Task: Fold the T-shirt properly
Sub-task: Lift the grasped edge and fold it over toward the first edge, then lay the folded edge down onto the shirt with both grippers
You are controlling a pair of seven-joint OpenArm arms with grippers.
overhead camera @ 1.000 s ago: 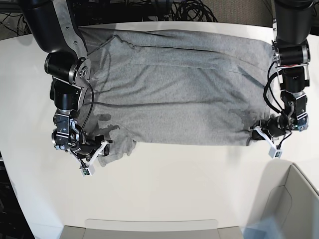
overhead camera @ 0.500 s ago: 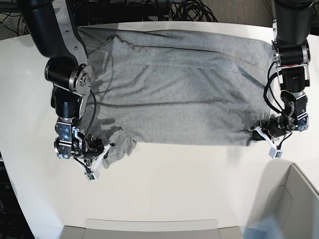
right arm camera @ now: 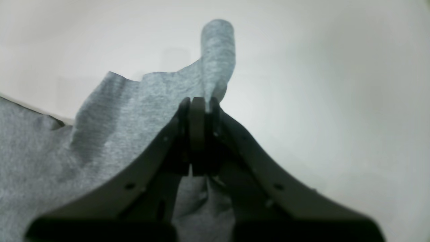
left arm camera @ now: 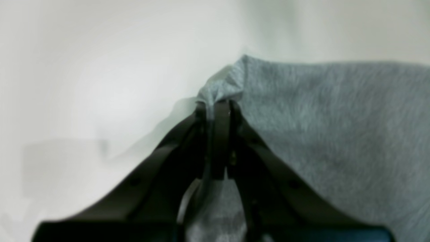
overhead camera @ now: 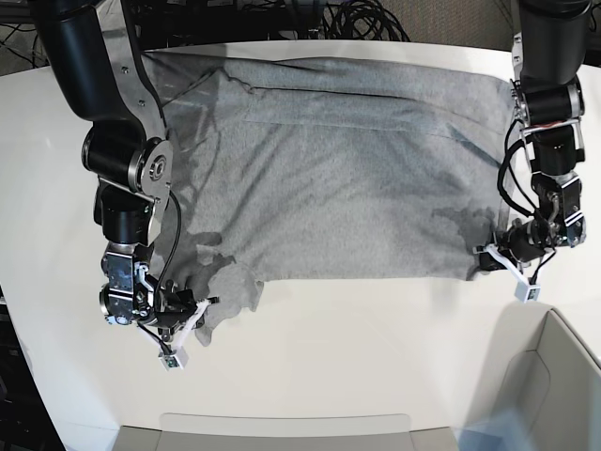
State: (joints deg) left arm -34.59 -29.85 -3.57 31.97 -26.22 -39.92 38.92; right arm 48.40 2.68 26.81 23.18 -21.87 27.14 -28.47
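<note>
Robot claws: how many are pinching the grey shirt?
2. The right gripper pinches the T-shirt at its near corner; the left gripper pinches the opposite near corner.

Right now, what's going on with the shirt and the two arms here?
A grey T-shirt lies spread plain side up on a white table. Both arms have hold of its near edge. The right pincer is shut on a bunched bit of cloth at one near corner, by the sleeve. The left pincer is shut on the opposite near corner. No fold has been made yet; most of the shirt lies flat.
</note>
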